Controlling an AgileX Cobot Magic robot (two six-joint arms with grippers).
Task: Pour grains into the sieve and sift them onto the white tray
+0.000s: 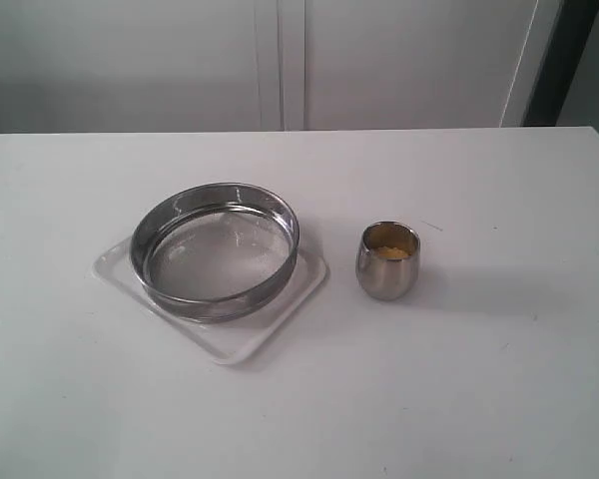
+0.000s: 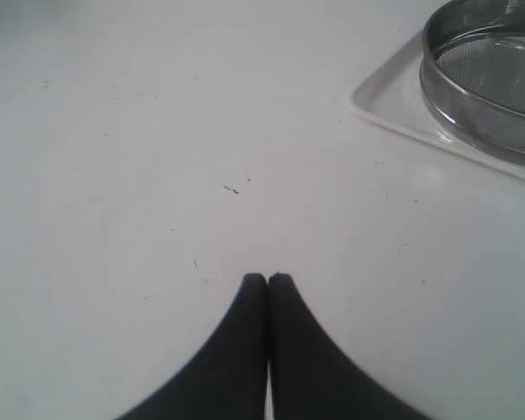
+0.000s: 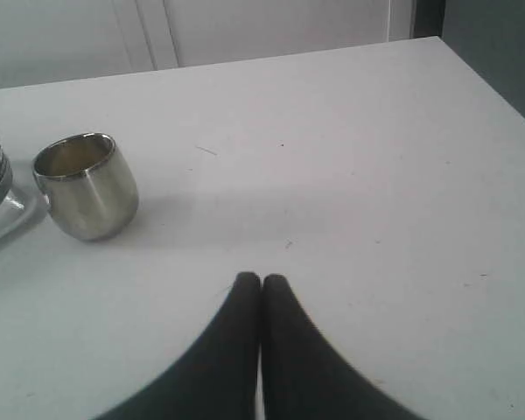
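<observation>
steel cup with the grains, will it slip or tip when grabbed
The small rounded polished steel cup looks smooth, so it may slip in a pinch. Its bulging wall narrows toward the base, so a push could tip it. The loose yellow grains inside would likely spill.

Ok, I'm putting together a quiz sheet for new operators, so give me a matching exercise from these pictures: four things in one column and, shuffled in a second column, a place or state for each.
Column one
1. sieve
2. white tray
3. grains
4. left claw

Column two
A. inside the steel cup
B. shut, holding nothing, above the table
C. standing on the white tray
D. flat on the table, beneath the sieve

Pairs: 1-C, 2-D, 3-A, 4-B.
</observation>
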